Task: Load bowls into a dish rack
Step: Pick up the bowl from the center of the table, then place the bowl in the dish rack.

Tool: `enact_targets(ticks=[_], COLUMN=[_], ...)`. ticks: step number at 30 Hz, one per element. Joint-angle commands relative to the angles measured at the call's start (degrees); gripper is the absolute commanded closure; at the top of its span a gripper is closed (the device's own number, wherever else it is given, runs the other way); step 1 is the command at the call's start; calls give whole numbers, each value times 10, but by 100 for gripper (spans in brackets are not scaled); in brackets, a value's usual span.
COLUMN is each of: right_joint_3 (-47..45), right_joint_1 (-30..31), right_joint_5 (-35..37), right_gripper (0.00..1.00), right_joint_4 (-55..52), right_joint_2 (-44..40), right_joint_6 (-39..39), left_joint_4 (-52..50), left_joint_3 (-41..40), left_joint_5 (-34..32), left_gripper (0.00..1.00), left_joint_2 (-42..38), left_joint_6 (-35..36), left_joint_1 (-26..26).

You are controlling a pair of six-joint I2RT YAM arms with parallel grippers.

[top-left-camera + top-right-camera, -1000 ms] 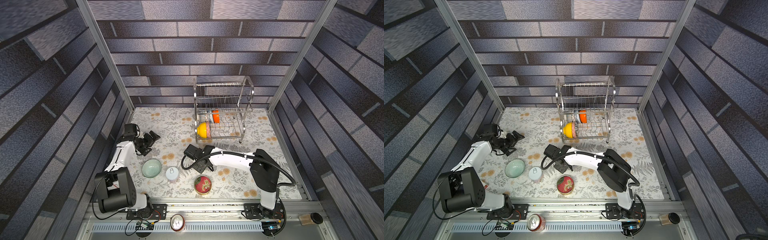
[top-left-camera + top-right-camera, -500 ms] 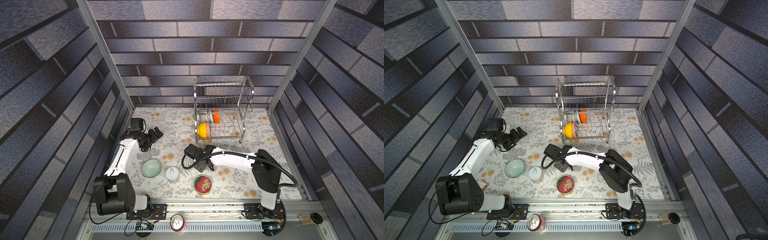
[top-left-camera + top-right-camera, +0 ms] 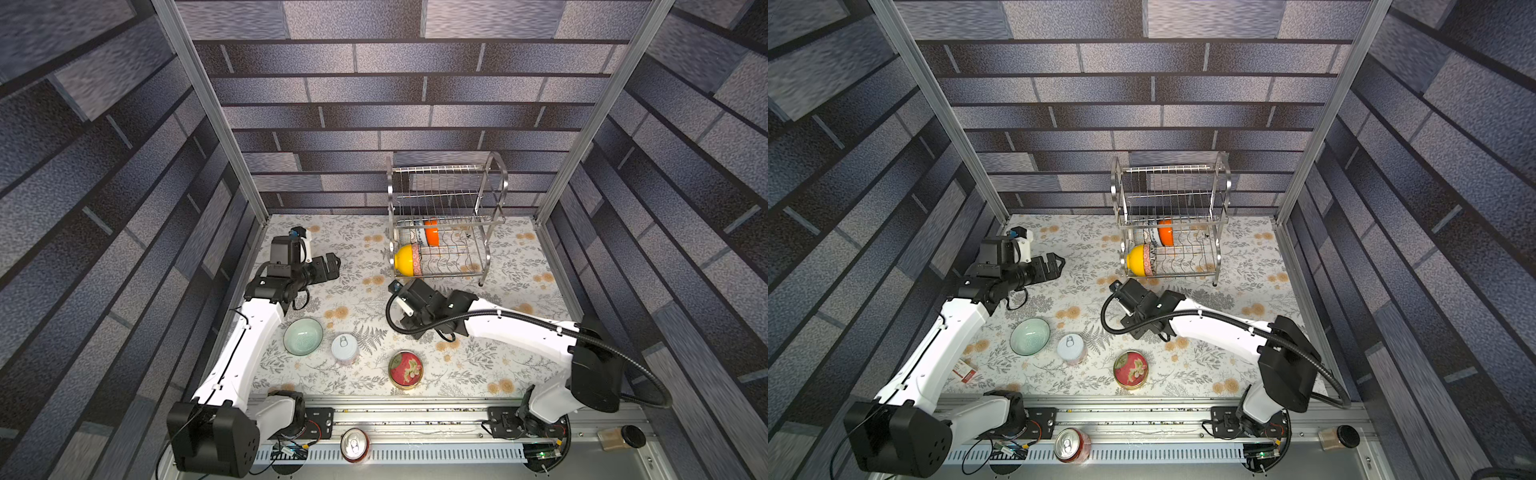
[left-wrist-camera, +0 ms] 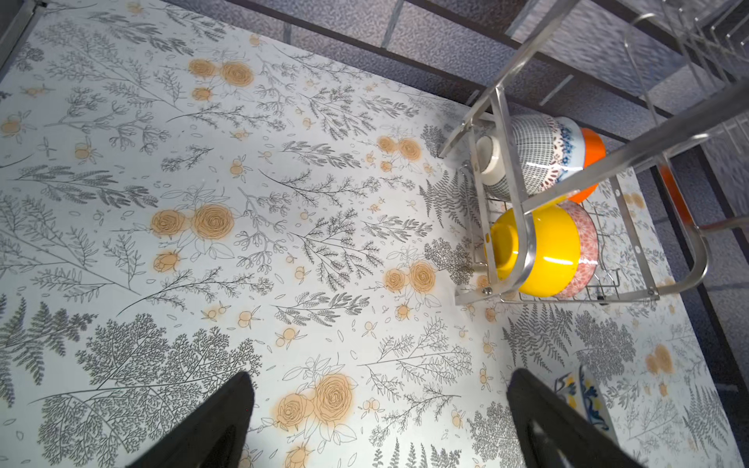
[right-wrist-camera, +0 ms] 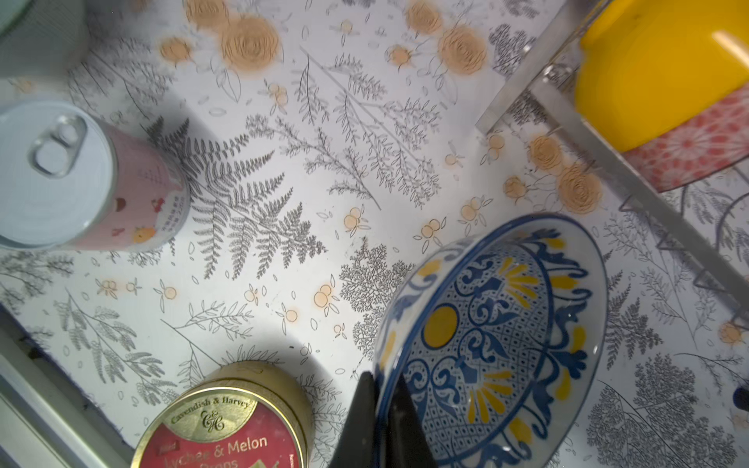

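Observation:
The steel dish rack (image 3: pixel 498 183) (image 3: pixel 1223 178) stands at the back right. Its lower shelf holds a yellow bowl (image 3: pixel 405 261) (image 4: pixel 543 251), a red-patterned one (image 4: pixel 585 243), a lattice bowl (image 4: pixel 535 150) and an orange bowl (image 3: pixel 431 232). In front of the rack my right gripper (image 5: pixel 381 379) is shut on the rim of a blue-and-yellow floral bowl (image 5: pixel 494 336), tilted on edge; the arm hides this bowl in both top views. A pale green bowl (image 3: pixel 303 336) (image 3: pixel 1030 336) sits upright at front left. My left gripper (image 4: pixel 381 377) (image 3: pixel 330 266) hangs open and empty over bare cloth at the left.
A white pull-tab can (image 3: pixel 345 348) (image 5: pixel 52 174) stands right of the green bowl. A flat red tin (image 3: pixel 405 368) (image 5: pixel 219 437) lies near the front edge. A drink can (image 3: pixel 354 444) rests on the front rail. Brick-patterned walls enclose three sides.
My right gripper has closed on the floral bowl's rim. The left arm has stretched toward the back and raised its open gripper.

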Motion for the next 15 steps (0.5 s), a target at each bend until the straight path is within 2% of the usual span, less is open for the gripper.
enact_targets(ticks=[1,6,15], right_joint_3=[-31,-106,-197], right_joint_1=[-40,-124,-255], right_joint_5=[-48,-144,-291], right_gripper=[97,97,97], right_joint_4=[77,155,369], right_joint_2=[-67,-146,-208], right_joint_6=[34,97,276], left_joint_4=[72,121,193], left_joint_3=[-43,-90,-144], left_joint_5=[46,88,149], left_gripper=[0,0,0], left_joint_2=[-17,-35,-47], left_joint_6=[68,117,151], left_joint_1=[-6,-32,-69])
